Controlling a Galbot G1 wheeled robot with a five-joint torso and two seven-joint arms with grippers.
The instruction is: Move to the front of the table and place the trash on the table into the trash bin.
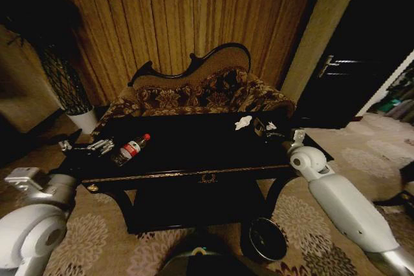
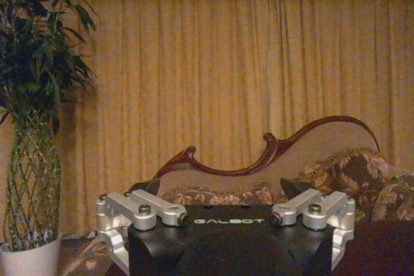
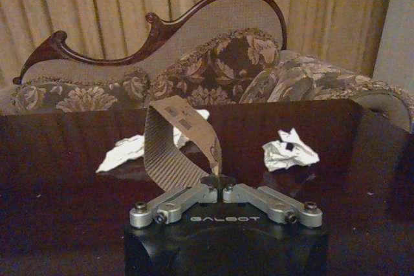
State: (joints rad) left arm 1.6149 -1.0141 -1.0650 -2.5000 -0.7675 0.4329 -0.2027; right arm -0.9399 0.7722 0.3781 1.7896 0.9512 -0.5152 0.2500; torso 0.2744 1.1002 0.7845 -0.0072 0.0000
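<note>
The right gripper [image 3: 222, 191] is closed on a curled cardboard strip [image 3: 169, 154] over the right part of the table [image 1: 194, 150]; the left gripper [image 1: 97, 146] is open near the bottle [image 1: 130, 149]; paper scraps [image 3: 290, 150] lie far right; the trash bin [image 1: 264, 238] stands on the floor near right.

right gripper [image 3: 223, 189] clamping cardboard strip [image 3: 169, 153] | paper scraps [image 3: 290, 150] on table [image 3: 58, 159]

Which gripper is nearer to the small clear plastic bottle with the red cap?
Left. The left gripper is just beside the small clear plastic bottle, at the table's left end; the right gripper is at the far right end.
</note>
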